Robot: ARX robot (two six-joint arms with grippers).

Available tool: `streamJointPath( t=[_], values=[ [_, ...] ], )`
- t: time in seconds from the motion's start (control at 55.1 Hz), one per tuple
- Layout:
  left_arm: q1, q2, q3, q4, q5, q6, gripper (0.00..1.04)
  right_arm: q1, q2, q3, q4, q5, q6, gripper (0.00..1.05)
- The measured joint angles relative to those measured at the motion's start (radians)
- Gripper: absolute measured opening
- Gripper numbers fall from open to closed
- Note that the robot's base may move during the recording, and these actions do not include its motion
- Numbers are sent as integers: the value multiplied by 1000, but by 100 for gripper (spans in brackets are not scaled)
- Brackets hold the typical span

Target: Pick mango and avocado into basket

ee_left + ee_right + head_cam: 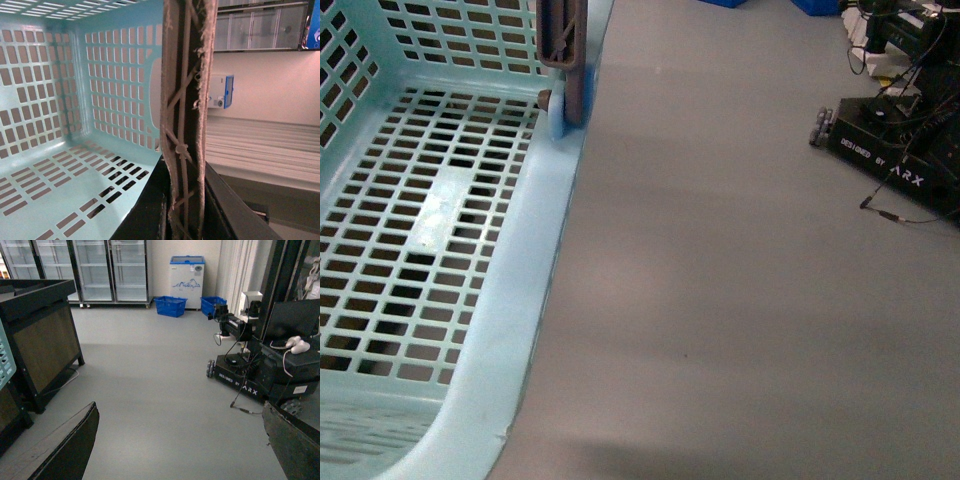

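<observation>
The pale teal basket (510,330) fills the left of the front view, lifted, with nothing on its lattice floor. Its brown handles (565,50) rise at the top. In the left wrist view my left gripper (186,220) is shut on the brown handles (187,100), with the basket's inside (75,125) beside them. My right gripper (182,450) is open and holds nothing, its fingers (70,450) wide apart over bare grey floor. The mango and the avocado are out of view.
A black ARX robot base (900,145) with cables stands on the grey floor at the right. The right wrist view shows a dark wooden stand (40,335), glass-door fridges (90,270), blue baskets (171,306) and a white chest freezer (186,275).
</observation>
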State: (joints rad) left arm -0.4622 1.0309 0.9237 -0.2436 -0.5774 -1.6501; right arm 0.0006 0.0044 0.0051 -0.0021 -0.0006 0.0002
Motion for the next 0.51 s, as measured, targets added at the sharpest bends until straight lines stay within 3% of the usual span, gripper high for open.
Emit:
streamJointPath(
  t=[0.508],
  values=[
    [0,0,3,0,0,0,12,0,0,0,0,0,0,97]
  ],
)
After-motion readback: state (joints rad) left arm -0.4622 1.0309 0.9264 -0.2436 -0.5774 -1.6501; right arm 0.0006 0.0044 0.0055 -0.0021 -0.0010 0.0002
